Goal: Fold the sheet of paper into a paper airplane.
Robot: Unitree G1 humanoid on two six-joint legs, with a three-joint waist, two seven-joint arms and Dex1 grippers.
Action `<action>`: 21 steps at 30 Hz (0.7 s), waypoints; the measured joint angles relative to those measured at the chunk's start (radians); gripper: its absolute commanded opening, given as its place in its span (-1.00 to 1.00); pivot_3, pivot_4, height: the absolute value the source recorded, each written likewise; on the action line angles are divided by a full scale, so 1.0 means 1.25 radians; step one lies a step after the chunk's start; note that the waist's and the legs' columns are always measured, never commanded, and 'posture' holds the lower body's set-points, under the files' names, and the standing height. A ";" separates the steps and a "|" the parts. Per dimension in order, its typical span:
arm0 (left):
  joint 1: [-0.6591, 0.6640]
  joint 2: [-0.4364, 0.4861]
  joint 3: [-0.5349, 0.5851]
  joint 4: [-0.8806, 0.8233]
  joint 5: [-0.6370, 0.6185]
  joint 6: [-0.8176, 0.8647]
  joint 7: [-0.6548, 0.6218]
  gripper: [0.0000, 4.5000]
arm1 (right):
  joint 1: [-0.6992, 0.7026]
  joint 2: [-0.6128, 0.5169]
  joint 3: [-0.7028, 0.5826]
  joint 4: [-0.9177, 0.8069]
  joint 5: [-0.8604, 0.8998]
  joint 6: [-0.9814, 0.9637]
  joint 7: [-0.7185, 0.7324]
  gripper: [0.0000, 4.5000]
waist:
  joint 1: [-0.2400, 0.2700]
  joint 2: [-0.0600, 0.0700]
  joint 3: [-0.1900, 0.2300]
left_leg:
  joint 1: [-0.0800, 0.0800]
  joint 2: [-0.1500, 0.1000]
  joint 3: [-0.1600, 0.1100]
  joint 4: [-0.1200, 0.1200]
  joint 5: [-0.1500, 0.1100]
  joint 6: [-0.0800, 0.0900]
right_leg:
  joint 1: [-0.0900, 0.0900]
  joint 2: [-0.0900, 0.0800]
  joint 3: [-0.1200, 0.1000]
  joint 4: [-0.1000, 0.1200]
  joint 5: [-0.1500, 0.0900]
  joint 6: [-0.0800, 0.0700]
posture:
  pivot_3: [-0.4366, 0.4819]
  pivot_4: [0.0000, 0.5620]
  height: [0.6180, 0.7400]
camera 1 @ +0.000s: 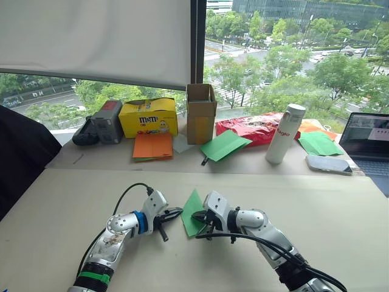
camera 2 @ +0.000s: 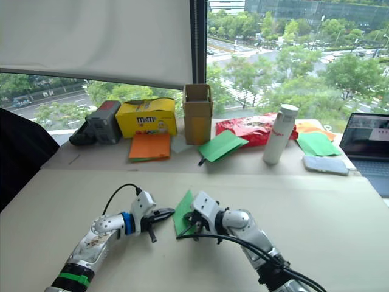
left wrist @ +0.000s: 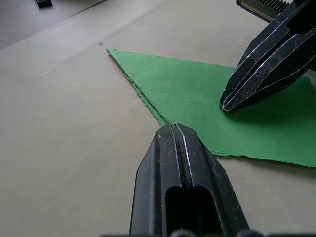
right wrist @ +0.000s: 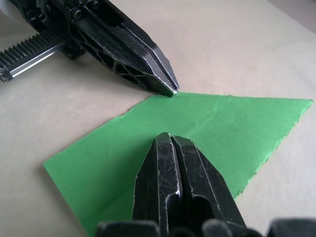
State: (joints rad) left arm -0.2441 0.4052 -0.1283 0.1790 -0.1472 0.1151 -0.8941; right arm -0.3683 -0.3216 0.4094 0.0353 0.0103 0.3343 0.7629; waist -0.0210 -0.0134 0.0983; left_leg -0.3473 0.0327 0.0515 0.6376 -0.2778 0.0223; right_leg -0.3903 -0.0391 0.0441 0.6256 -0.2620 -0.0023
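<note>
My left gripper [left wrist: 173,129], two black fingers clenched together with nothing between them, rests its tip at the near edge of the partly folded sheet of bright green paper [camera 1: 192,211], which lies flat on the beige tabletop [camera 1: 55,207] between my arms, already a pointed wedge of layers. My right gripper [right wrist: 169,139], fingers likewise pressed shut and empty, bears down on the paper's face. I judge this a creasing step: I should keep the right tip pinning the layers, run the left tip firmly along the folded edge, and avoid sliding the whole sheet across the table.
</note>
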 measured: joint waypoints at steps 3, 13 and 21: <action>0.005 0.001 0.010 -0.007 -0.028 0.019 -0.012 -0.98 | -0.001 0.000 -0.005 0.001 0.001 -0.008 0.000 -1.00 | -0.001 0.000 0.000 | -0.001 0.000 0.000 0.000 0.000 0.000 | -0.001 0.000 0.000 0.000 0.000 0.000 | -0.05 -0.47 1.00; -0.068 0.069 0.089 0.002 -0.133 0.052 -0.098 -0.98 | -0.005 -0.065 -0.092 -0.135 0.057 0.122 0.030 -1.00 | 0.008 -0.001 0.001 | -0.005 -0.001 0.000 0.000 0.000 0.000 | -0.004 -0.001 -0.002 -0.001 0.000 0.000 | -0.05 -0.47 1.00; -0.195 0.077 0.068 0.069 -0.133 0.049 -0.163 -0.98 | 0.041 -0.080 -0.110 -0.230 0.075 0.211 0.006 -1.00 | 0.004 -0.001 0.001 | -0.005 -0.002 0.000 0.000 0.000 0.000 | -0.004 0.003 -0.002 -0.001 0.000 0.000 | -0.05 -0.47 1.00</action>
State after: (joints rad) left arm -0.4873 0.5017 -0.0433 0.2652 -0.3137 0.1768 -1.0984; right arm -0.3173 -0.4221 0.2722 -0.2517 0.1041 0.5980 0.7705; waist -0.0157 -0.0148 0.0997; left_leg -0.3534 0.0303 0.0517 0.6372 -0.2777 0.0224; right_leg -0.3957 -0.0359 0.0420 0.6242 -0.2621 -0.0023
